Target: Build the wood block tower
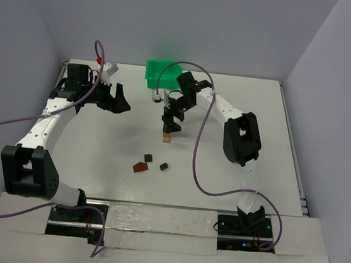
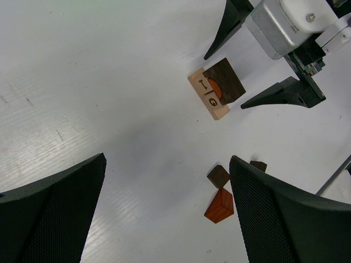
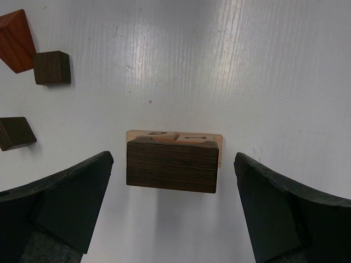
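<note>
Wood, three tones; entry for the wood block tower (image 1: 167, 137).

Position: mid-worktop (image 1: 253, 115), directly under my right fingers (image 1: 171, 121). It was two courses high, a dark brown block (image 3: 173, 164) seated on a light tan bar (image 2: 204, 90).

Axis: both pieces ran lengthwise from one of my right fingers to the other, so each finger faced a short end.

Right fingers: spread wide, clear of the block on both sides, gripping nothing.

Left fingers (image 1: 121, 100): equally wide and empty, well apart to the left. The right arm was plainly the nearer.

Loose stock: a reddish-brown wedge (image 1: 140, 166) and two dark brown cubes (image 1: 149, 159) (image 1: 164, 166), lying on the near side of the tower, slightly left. I judged the next fetch would run that way.

Markings: the tan bar's top face carried what read as an "I" and a "G" beside an orange-red disc, half hidden under the dark block. No brand was legible.

Also present: green bin (image 1: 160, 71), far side.
</note>
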{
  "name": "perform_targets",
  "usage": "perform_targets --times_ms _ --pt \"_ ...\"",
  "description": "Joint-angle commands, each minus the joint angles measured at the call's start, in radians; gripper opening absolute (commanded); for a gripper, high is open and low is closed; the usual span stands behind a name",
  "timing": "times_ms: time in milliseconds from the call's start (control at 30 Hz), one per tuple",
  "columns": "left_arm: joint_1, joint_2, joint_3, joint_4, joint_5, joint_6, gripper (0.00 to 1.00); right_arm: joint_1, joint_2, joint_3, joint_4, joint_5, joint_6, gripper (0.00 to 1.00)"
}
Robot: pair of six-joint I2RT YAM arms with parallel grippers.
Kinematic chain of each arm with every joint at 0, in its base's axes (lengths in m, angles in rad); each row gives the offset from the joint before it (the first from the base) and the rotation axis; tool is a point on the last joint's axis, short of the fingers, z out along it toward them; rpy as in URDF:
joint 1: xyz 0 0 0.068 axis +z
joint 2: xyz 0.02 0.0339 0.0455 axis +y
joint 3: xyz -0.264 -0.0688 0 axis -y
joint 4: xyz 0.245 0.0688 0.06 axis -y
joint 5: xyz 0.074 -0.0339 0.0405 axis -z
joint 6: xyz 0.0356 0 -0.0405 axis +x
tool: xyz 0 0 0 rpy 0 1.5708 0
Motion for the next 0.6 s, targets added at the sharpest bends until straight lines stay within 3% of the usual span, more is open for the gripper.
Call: perform_targets --times_ms 0,567 --pt "-0.007 -0.003 0.046 0.019 0.020 0.006 0.99 0.010 -0.007 0.003 0.019 -0.013 0.002 1.00" --pt "-0.007 -0.028 0.034 0.027 0.013 0.004 0.99 0.009 -0.070 -0.007 0.035 0.030 0.005 1.00"
